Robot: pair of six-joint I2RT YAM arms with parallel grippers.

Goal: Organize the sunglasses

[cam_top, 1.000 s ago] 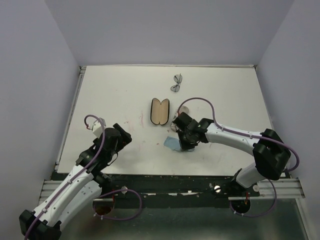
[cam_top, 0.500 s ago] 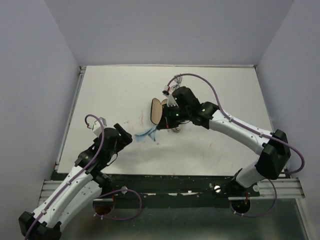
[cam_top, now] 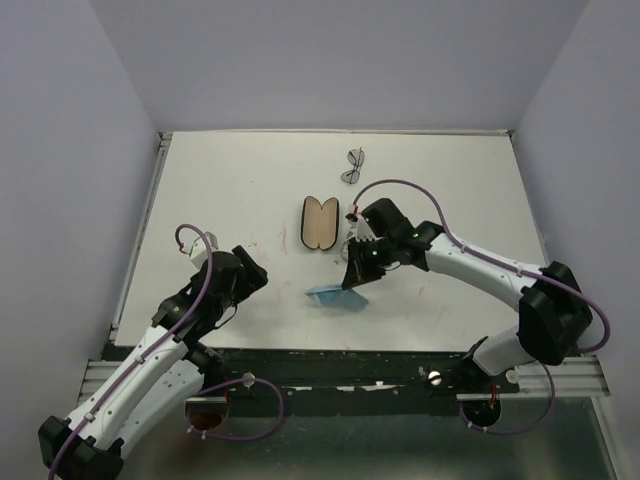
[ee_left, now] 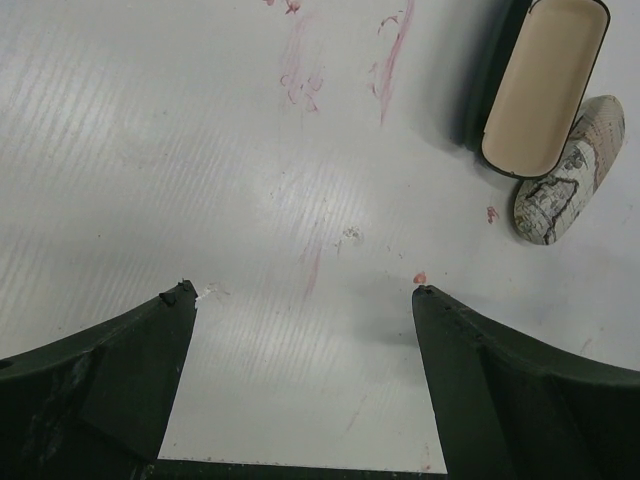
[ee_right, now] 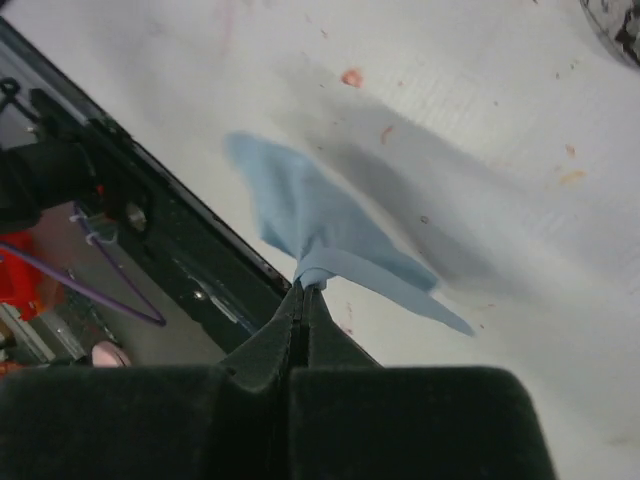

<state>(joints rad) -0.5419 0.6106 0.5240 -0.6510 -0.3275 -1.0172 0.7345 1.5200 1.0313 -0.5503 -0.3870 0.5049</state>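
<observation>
right end effector pinching cloth; left end effector spread, empty; judged: cloth step in hand, next release it, then reach far sunglasses

1 sunglasses, 1 case, 1 cloth

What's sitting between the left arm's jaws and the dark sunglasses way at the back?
Roughly between the left gripper, jaws open, and the sunglasses lies the open black glasses case, tan inside. The top view shows it.
</observation>
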